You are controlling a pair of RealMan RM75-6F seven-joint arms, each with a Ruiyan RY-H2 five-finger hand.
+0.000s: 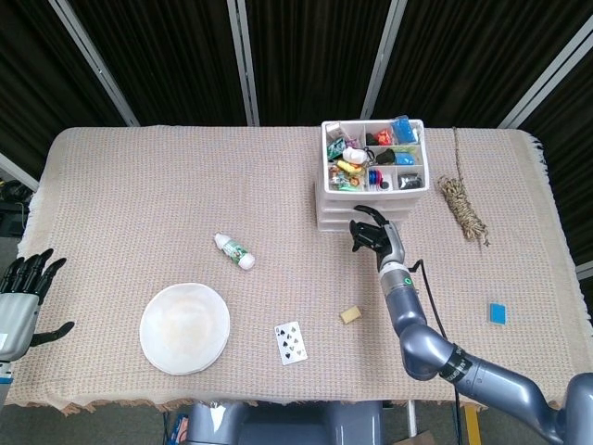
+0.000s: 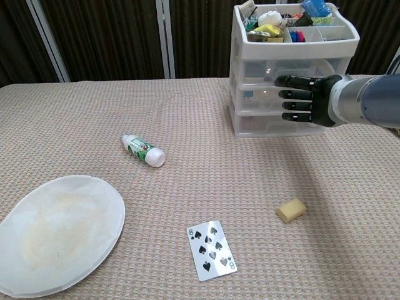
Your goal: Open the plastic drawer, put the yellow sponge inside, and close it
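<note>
The right hand [image 2: 301, 99] hangs in front of the plastic drawer unit [image 2: 250, 106], fingers spread and holding nothing; whether it touches the drawer front is unclear. The yellow sponge [image 2: 291, 210] lies on the tabletop [image 2: 187, 125] nearer the camera, beside a playing card [image 2: 212, 249]. The left hand [image 1: 20, 287] hovers open above the tabletop's edge
</note>
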